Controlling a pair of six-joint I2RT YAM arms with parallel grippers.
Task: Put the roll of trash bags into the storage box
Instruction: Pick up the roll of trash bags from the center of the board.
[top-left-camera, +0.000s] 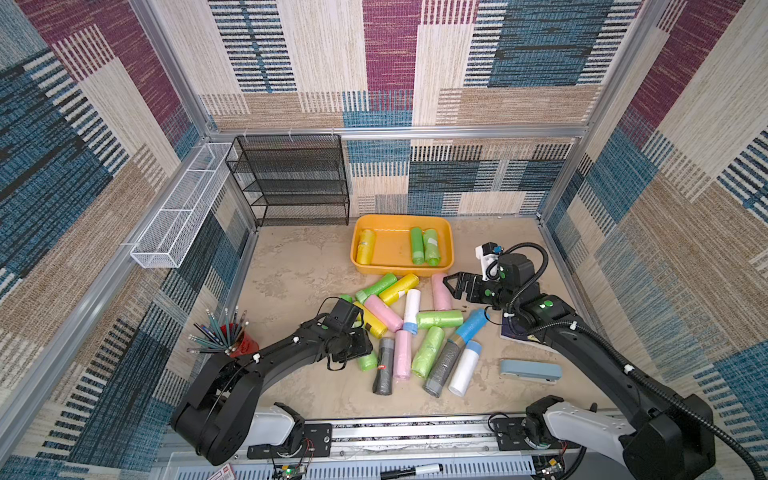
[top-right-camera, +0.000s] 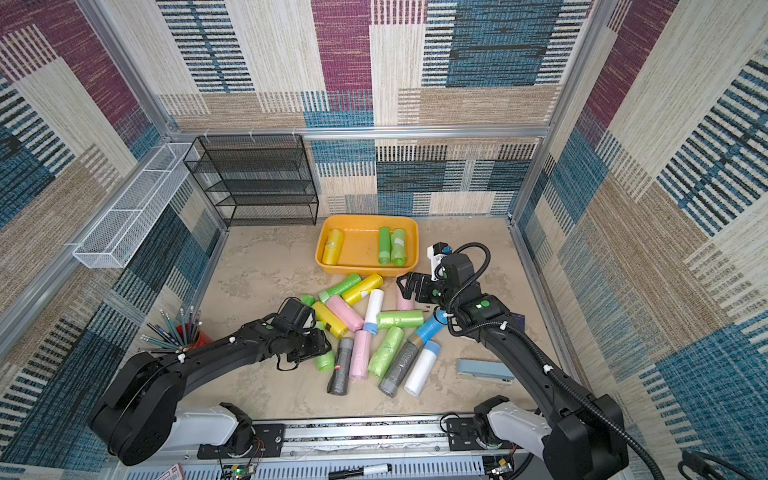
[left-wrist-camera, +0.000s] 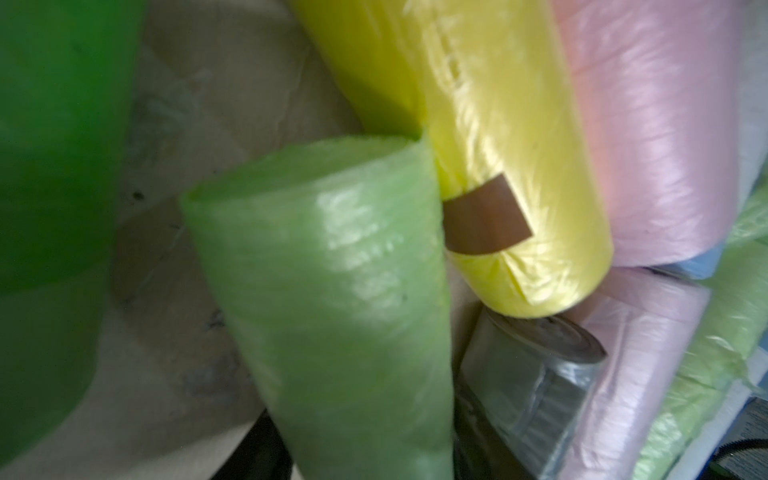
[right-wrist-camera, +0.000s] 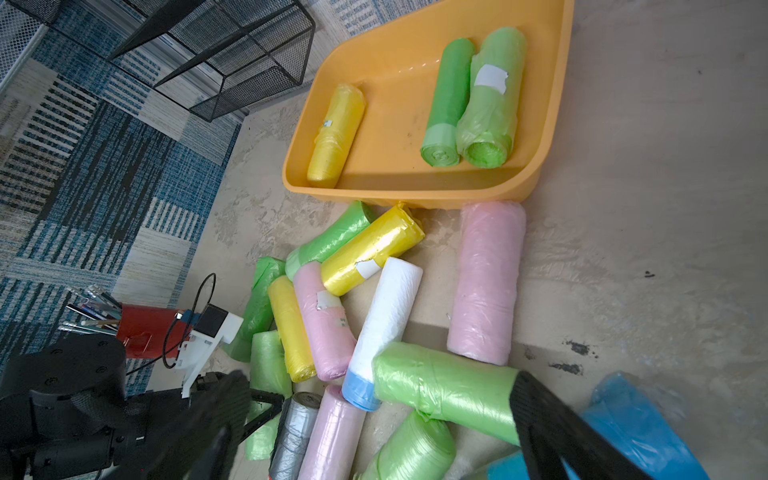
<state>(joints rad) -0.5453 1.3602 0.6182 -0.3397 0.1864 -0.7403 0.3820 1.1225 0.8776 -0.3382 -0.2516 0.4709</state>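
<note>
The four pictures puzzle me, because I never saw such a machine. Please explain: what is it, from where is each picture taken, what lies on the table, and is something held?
It is a robot with two black arms. Two pictures look down from one camera head above; the other two come from a camera on each arm's wrist. On the table lie many coloured rolls of trash bags, a red cup of pencils and a blue-grey stapler. The orange storage box already holds one yellow roll and two green ones. The right tool stands open above the rolls and holds nothing. The left arm is low over a light green roll; whether it grips that roll, I cannot tell.
</note>
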